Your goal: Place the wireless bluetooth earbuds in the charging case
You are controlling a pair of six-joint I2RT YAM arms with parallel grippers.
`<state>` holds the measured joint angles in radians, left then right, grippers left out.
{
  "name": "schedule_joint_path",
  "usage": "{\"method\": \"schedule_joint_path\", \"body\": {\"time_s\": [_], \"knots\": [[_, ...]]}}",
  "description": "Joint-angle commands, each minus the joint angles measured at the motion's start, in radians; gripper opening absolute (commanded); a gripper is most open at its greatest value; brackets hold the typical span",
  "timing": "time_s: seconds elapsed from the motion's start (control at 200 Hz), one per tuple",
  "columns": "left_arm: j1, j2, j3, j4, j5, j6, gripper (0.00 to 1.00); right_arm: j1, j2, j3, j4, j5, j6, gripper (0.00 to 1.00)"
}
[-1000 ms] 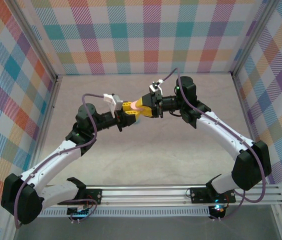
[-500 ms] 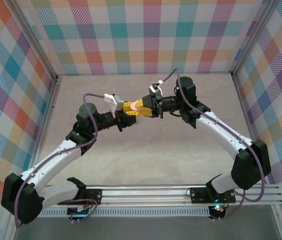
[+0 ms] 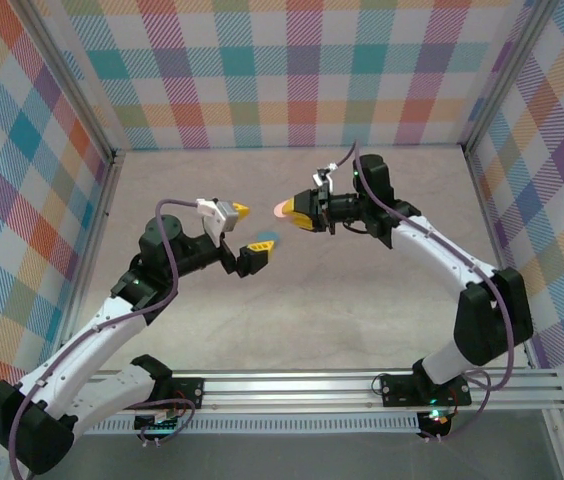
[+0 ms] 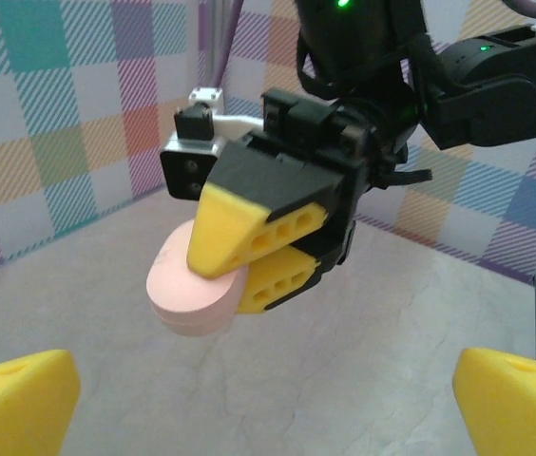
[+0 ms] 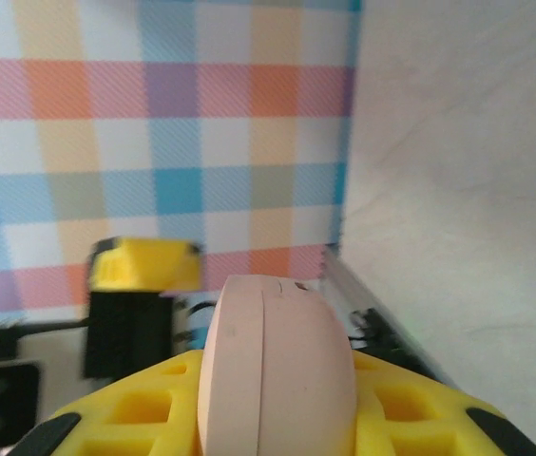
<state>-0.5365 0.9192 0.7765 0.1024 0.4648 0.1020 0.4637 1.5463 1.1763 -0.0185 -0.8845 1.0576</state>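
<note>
We see the right gripper [image 3: 294, 212] clamped on the pink charging case [image 3: 281, 209], its flat faces pinched between the yellow fingers [image 4: 249, 237] (the disc juts out past their tips). The case's rim points toward the left gripper [image 3: 250, 231], which gapes wide, holds nothing, and sits near the case without touching it.

On the beige table [image 3: 362, 300] lies a small blue case [image 3: 268, 238], partly hidden from above.

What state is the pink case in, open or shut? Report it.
Shut: the pink case, clamped in the right pincer, shows two halves pressed together along a thin seam.
</note>
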Motion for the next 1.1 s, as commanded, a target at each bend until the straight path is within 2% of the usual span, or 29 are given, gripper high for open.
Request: {"method": "schedule_joint_path", "body": {"time_s": [0.0, 0.185, 0.35, 0.83, 0.945, 1.095], "knots": [[-0.008, -0.027, -0.038, -0.101, -0.068, 0.046, 1.00, -0.002, 0.082, 0.001, -0.160, 0.076, -0.215, 0.26], [-0.006, -0.025, -0.103, -0.080, -0.282, -0.094, 1.00, 0.000, 0.253, -0.044, -0.104, 0.085, -0.220, 0.27], [-0.004, -0.009, -0.090, -0.168, -0.379, -0.118, 1.00, 0.000, 0.386, -0.040, -0.104, 0.081, -0.232, 0.27], [-0.001, -0.059, -0.145, -0.155, -0.376, -0.119, 1.00, 0.000, 0.575, 0.118, -0.328, 0.098, -0.347, 0.31], [0.000, -0.062, -0.148, -0.148, -0.371, -0.117, 1.00, 0.000, 0.584, 0.143, -0.392, 0.137, -0.372, 0.34], [0.000, -0.060, -0.146, -0.146, -0.365, -0.110, 1.00, -0.001, 0.568, 0.158, -0.472, 0.185, -0.402, 0.46]]}}
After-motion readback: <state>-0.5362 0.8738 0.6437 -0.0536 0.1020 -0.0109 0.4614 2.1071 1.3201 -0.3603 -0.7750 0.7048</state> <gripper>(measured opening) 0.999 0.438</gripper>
